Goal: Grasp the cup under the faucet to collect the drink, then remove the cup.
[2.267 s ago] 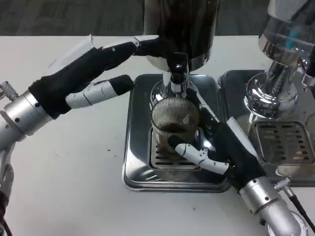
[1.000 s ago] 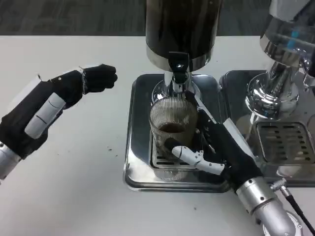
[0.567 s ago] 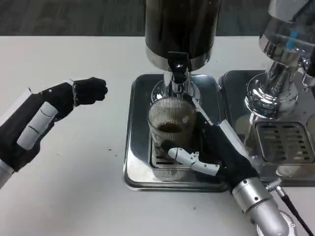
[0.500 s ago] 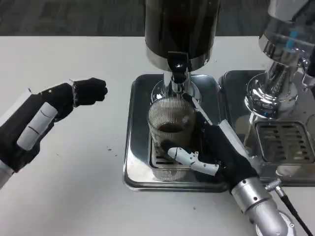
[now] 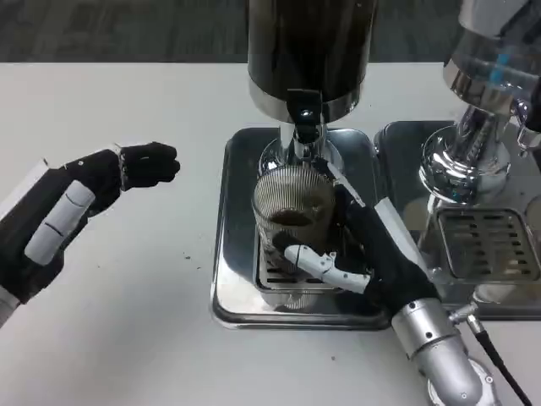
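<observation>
On the shiny metal drip tray (image 5: 232, 279) in the middle of the white table (image 5: 127, 338) stands a clear ribbed glass cup (image 5: 292, 222). The cup sits on the slotted grate (image 5: 272, 277) of the tray, right under the black faucet (image 5: 304, 114) of the tall dark drink dispenser (image 5: 308, 51). There is a little brown drink (image 5: 292, 217) in the cup. The right hand (image 5: 368, 258) comes in from the bottom right on its silver forearm (image 5: 431, 347). It is wrapped around the cup, with the white thumb (image 5: 325, 264) across the front of the glass low down and the other fingers going around the far right side, so the hand grips the cup. The cup stands upright and its bottom looks to be on the grate. The left hand (image 5: 72, 207) is on the left side of the table, well apart from the tray and the cup. It holds nothing. Its fingers are curled in at the tips, where the black fingertips (image 5: 150, 163) bunch up close together and point toward the dispenser. To the right of the first tray sits a second drip tray (image 5: 494, 279) with its own grate, and above it stands a second dispenser (image 5: 486, 101) with a shiny silver base and a clear top.
</observation>
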